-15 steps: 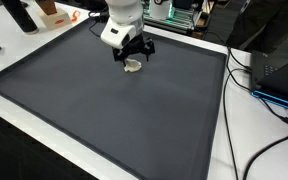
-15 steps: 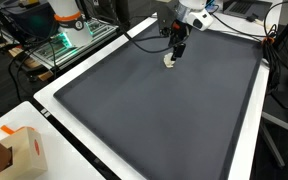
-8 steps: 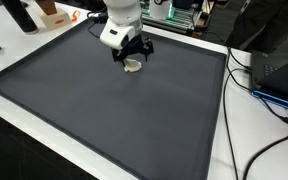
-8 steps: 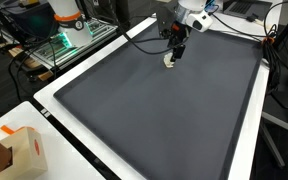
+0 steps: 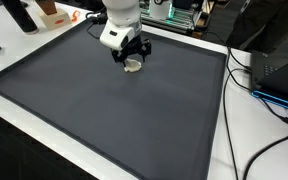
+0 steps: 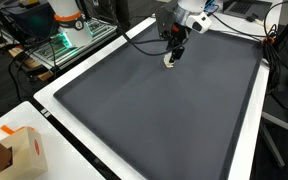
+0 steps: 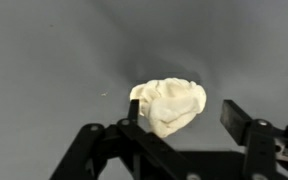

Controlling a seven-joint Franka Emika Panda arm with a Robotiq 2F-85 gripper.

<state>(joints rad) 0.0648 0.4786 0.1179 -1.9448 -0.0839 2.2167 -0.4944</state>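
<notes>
Hovering at the same spot as a second ago, the gripper [image 5: 132, 61] stands low over the cream lump [image 5: 133, 67] in the upper middle of the dark mat [image 5: 114, 120]; neither has visibly shifted in either exterior view. In the wrist view the jaws straddle the lump, unclenched: one finger [image 7: 134, 108] is at its left edge, the other stands clear on the right. A cardboard box [image 6: 22, 150] sits at lower left.

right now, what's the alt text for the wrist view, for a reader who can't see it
A cream-white crumpled lump lies on a dark grey mat, between the two black fingers of the open pincer, which enters from the bottom edge.
</notes>
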